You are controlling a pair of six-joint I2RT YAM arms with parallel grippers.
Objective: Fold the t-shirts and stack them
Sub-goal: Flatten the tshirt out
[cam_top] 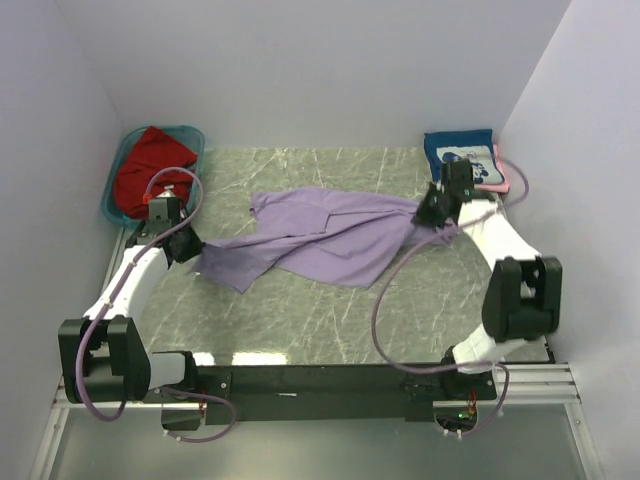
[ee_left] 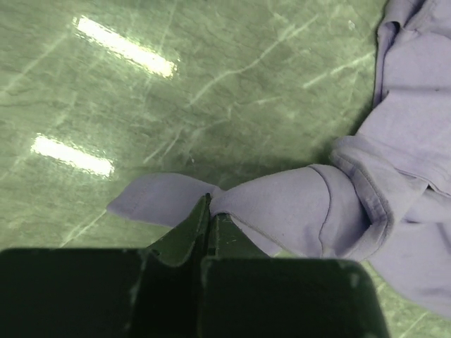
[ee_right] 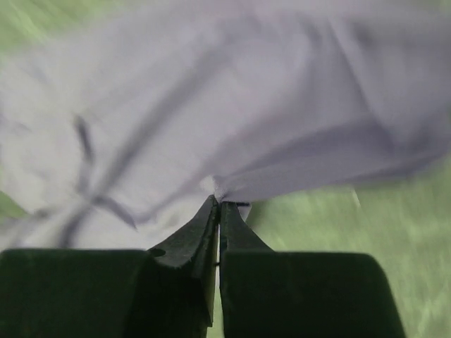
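A lavender-purple t-shirt [cam_top: 320,235] lies crumpled across the middle of the table. My left gripper [cam_top: 192,250] is shut on its left corner; the left wrist view shows the cloth [ee_left: 296,204] pinched at the tips of my left gripper [ee_left: 210,204]. At the shirt's right edge my right gripper [cam_top: 430,212] is shut on the cloth, and the right wrist view shows the fabric [ee_right: 211,120] bunched at the tips of that gripper [ee_right: 218,202]. A red t-shirt [cam_top: 150,170] fills the teal tub. A folded navy t-shirt [cam_top: 460,152] lies on a pink one [cam_top: 499,178] at the far right.
The teal plastic tub [cam_top: 118,172] stands at the far left corner beside the left wall. White walls close in the table on three sides. The black rail [cam_top: 320,378] with the arm bases runs along the near edge.
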